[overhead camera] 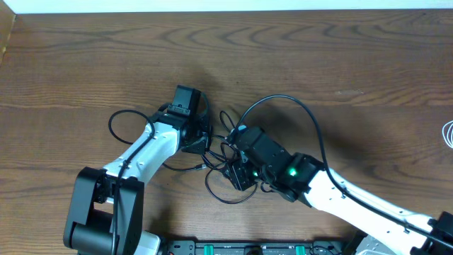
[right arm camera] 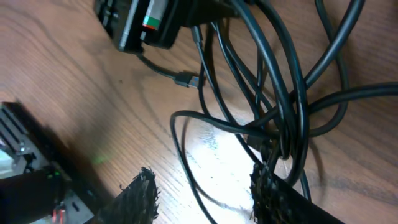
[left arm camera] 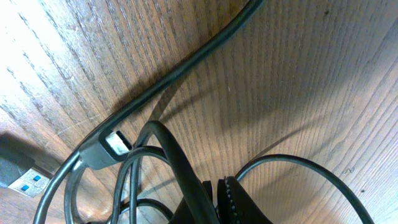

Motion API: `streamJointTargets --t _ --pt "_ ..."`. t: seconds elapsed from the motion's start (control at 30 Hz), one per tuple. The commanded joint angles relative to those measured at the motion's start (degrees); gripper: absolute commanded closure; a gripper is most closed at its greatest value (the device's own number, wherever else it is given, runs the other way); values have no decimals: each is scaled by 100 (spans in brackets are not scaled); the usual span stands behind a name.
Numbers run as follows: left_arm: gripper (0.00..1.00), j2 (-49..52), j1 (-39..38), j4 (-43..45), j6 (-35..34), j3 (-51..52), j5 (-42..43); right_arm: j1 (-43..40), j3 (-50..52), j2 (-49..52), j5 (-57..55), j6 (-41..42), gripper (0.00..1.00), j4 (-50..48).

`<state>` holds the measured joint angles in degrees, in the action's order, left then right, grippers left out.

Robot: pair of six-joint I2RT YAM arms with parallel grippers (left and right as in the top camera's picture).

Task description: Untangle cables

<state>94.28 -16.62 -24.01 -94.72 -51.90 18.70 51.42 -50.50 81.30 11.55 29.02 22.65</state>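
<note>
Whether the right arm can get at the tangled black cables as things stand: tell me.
Probably yes. The right gripper hangs open low over the table, a strand of the black cables lies between its fingers, and nothing else blocks it.

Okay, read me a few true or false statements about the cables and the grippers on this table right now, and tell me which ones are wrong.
1. The black cables lie tangled together near the middle of the table. True.
2. The right gripper is clamped fully shut. False: its jaws stand open, with bare wood and a thin cable showing between them.
3. A white cable lies at the table's right edge, apart from the tangle. True.
4. The USB plug in the left wrist view has a red insert. False: the insert is blue.
</note>
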Motion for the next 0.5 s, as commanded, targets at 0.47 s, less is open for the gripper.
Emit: streamJointTargets --t 0.47 --pt "90 59 -13 -42 -2 -83 -138 -142 -103 337 -68 48 57 306"
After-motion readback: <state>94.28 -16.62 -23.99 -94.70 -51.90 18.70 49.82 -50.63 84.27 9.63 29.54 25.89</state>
